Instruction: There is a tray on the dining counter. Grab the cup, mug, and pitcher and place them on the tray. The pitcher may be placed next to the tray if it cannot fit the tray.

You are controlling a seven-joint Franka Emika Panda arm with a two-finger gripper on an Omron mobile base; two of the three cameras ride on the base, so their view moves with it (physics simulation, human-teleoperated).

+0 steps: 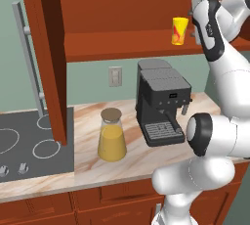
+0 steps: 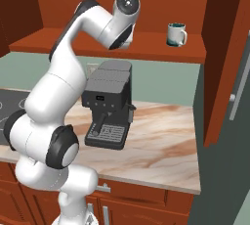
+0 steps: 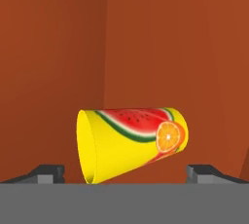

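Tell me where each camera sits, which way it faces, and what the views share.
Left base view: behind the arm's left, facing counter, pitcher, coffee machine; arm at right.
Right base view: behind its right, facing mug on shelf; arm at left.
Hand view: on the hand, facing cup; open fingertips flank it.
Shared: both base views show the coffee machine; left base and hand views the cup.

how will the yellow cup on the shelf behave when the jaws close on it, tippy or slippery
The cup looks empty and small, so probably light. Its glossy sides taper toward the base, so it may slide in the grip. It stands upright on the shelf on that narrower base, so an off-centre nudge could tip it.
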